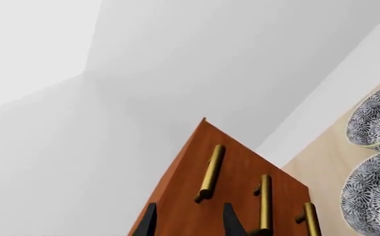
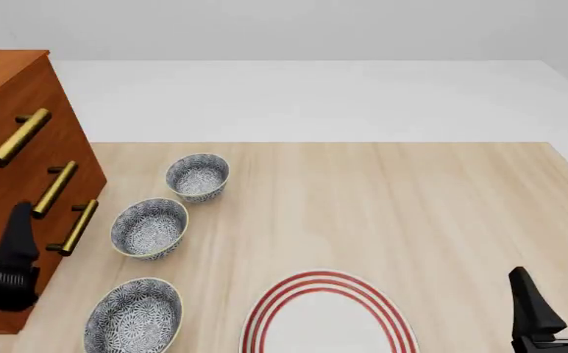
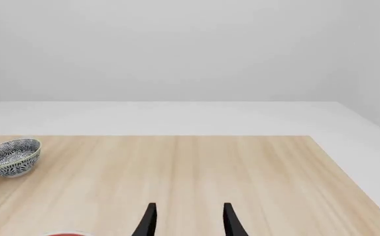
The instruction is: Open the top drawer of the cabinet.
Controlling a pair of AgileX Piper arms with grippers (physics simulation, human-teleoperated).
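The top drawer [image 2: 14, 118] sits flush in the cabinet [image 2: 4, 191] at the far left of the front view, its brass handle [image 2: 11, 137] untouched.

The left gripper [image 2: 17, 228] hangs at the lower left of the front view, in front of the cabinet's lower drawers, fingers parted around nothing in the left wrist view [image 1: 186, 221]. The right gripper [image 2: 554, 298] waits at the lower right corner, jaws likewise apart and empty. Three patterned bowls [image 2: 149, 228] stand in a row just right of the cabinet on the table [image 2: 392, 213], and a red-ringed plate [image 2: 328, 316] lies at bottom centre.
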